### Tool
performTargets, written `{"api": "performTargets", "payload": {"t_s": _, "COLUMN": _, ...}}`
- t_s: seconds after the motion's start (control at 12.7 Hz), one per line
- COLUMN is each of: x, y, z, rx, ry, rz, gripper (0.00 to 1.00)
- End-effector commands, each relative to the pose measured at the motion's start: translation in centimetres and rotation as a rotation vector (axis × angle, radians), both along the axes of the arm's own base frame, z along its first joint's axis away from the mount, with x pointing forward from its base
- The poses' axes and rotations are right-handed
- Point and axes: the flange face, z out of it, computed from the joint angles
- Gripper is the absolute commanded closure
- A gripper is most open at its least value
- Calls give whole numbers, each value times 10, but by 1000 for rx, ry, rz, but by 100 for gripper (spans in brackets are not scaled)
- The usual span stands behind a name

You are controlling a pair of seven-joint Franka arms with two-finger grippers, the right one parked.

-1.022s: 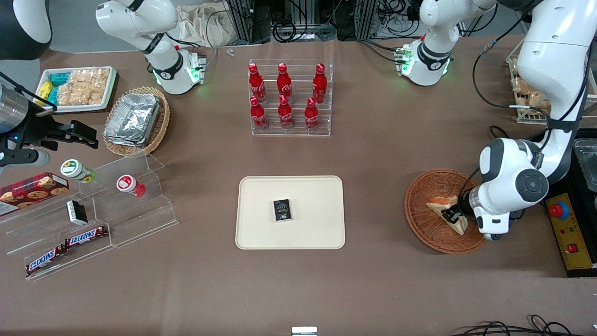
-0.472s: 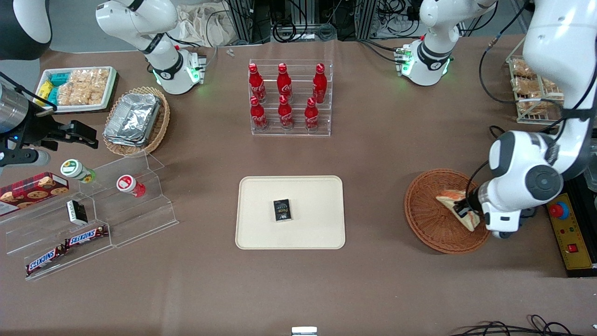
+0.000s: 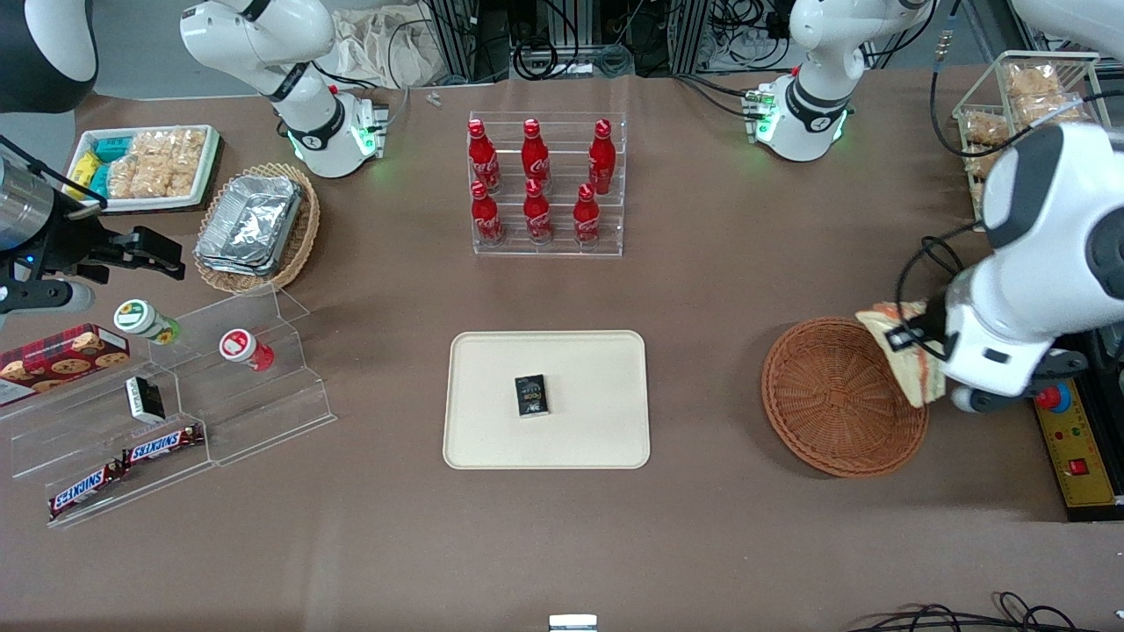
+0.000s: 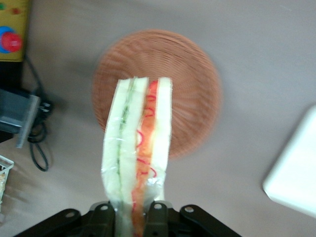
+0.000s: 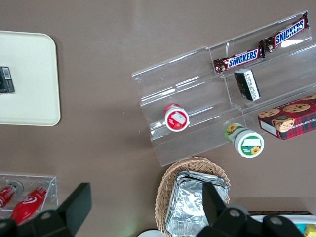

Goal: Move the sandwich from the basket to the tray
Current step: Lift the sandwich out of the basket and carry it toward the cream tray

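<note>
My left gripper [image 3: 906, 344] is shut on the sandwich [image 3: 910, 355], a wrapped wedge of pale bread with red-orange and green filling, and holds it in the air above the rim of the round reddish-brown basket [image 3: 834, 399] at the working arm's end. In the left wrist view the sandwich [image 4: 138, 148] hangs between my fingers [image 4: 159, 217] over the basket [image 4: 192, 94], which holds nothing. The cream tray [image 3: 597, 430] lies at the table's middle with a small black packet [image 3: 531, 395] on it; its corner shows in the left wrist view [image 4: 296, 173].
A clear rack of red cola bottles [image 3: 544, 184] stands farther from the camera than the tray. A yellow control box with a red button [image 3: 1067, 430] lies beside the basket. A wire rack of snacks [image 3: 1010, 105] stands at the working arm's end. Clear shelves with candy bars [image 3: 167, 421] lie toward the parked arm's end.
My left gripper has lifted the sandwich up out of the basket and moved it toward the working arm's end. The basket now holds nothing.
</note>
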Motion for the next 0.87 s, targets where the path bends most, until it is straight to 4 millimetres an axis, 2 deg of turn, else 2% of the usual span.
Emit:
{"api": "performTargets", "payload": {"t_s": 0.0, "x": 16, "y": -90, "z": -25, "rx": -78, "ry": 27, "rz": -156, "gripper": 100}}
{"api": "performTargets", "payload": {"t_s": 0.16, "x": 19, "y": -157, "z": -67, "rx": -121, "ry": 19, "rz": -234, "gripper": 100}}
{"api": "performTargets", "payload": {"t_s": 0.24, "x": 22, "y": -184, "z": -94, "rx": -151, "ry": 0, "rz": -260, "gripper": 100}}
{"api": "performTargets", "payload": {"t_s": 0.47, "x": 21, "y": -247, "z": -191, "rx": -133, "ry": -35, "rz": -290, "gripper": 100}}
{"api": "performTargets", "payload": {"t_s": 0.55, "x": 19, "y": -257, "z": -224, "rx": -111, "ry": -27, "rz": -280, "gripper": 100}}
{"api": "performTargets", "payload": {"t_s": 0.63, "x": 17, "y": -264, "z": -241, "rx": -111, "ry": -28, "rz": -283, "gripper": 100}}
{"api": "performTargets", "payload": {"t_s": 0.79, "x": 17, "y": -271, "z": -254, "rx": -131, "ry": -41, "rz": -279, "gripper": 100}}
